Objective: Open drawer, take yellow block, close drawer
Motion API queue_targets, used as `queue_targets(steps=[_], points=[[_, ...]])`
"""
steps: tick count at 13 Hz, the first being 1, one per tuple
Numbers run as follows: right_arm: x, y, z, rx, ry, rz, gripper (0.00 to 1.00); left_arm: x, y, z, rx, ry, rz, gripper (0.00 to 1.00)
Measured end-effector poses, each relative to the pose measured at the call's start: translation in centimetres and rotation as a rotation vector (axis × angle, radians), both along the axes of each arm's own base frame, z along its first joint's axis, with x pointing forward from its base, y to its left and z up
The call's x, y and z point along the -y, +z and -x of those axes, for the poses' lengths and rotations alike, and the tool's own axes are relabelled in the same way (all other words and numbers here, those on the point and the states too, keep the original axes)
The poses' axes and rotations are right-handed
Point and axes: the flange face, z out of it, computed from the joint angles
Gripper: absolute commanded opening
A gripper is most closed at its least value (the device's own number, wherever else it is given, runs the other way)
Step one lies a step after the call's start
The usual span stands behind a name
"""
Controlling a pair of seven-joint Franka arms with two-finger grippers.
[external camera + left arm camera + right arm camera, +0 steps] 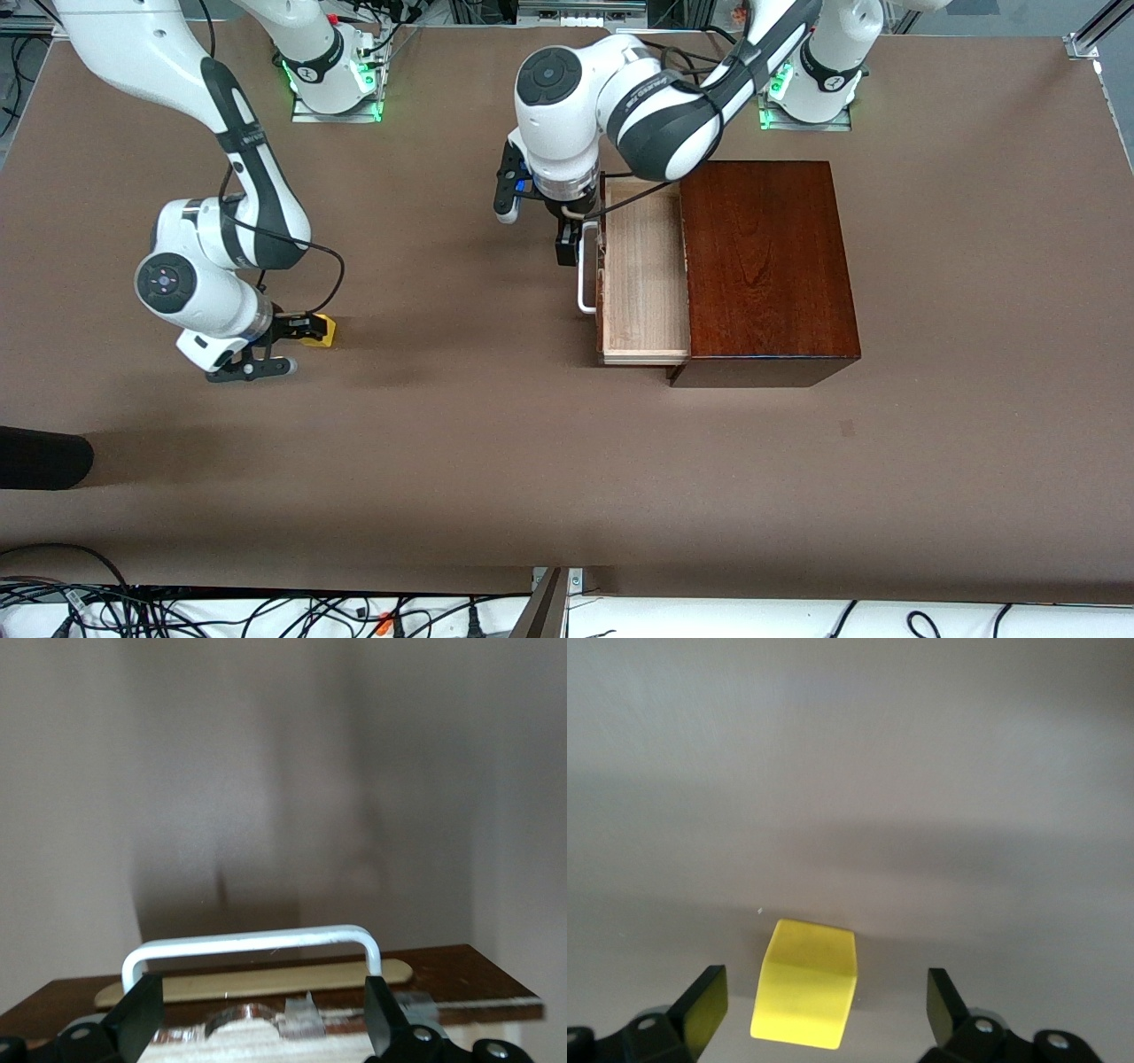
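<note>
Brown bench (pixel 496 461): felt-like top carrying a wooden box and a small cube
Box (pixel 769 266): dark reddish-brown wood, toward the left arm's end of the bench
Drawer (pixel 644 275): pulled out of the box toward the right arm's end, at about 9 o'clock from the box in the front view; pale wood inside, nothing seen in it
Handle (pixel 586 270): white U-shaped bar on the drawer front; in the left wrist view (pixel 252 948) it runs across between the two fingers
Left pincer (pixel 571 241): above the handle, fingers (pixel 140 1014) spread open over the bar, not pressed on it; one dark finger hangs just beside the bar in the front view
Yellow block (pixel 319 330): lying on the bench, well apart from the drawer, at about 9 o'clock from it in the front view, toward the right arm's end
Right pincer (pixel 299 347): above the block, fingers (pixel 704 1003) spread wide; the block (pixel 804 981) lies below them with bench showing on both sides, not pinched
Dark object (pixel 44 457): at the bench edge near the right arm's end, at about 8 o'clock from the block; cannot tell what it is
</note>
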Motion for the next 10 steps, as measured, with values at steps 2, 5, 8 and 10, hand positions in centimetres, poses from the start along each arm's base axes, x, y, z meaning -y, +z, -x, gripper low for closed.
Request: queue_targets(steps=[2, 5, 8, 10], points=[[-0.1, 5.3, -0.8, 0.068, 0.0, -0.012, 1.0, 0.2, -1.7, -0.3, 0.019, -0.018, -0.034, 1.0], [-0.2, 14.7, -0.3, 0.076, -0.006, -0.021, 1.0, 0.1, -2.6, -0.6, 0.039, -0.031, -0.058, 1.0], [-0.3, 21.7, 0.6, 0.052, -0.009, -0.029, 1.0, 0.0, -2.9, -0.8, 0.049, -0.032, -0.07, 1.0], [-0.2, 25.0, 1.3, 0.043, -0.011, -0.031, 1.0, -0.1, -3.5, -0.9, 0.064, -0.037, -0.09, 1.0]])
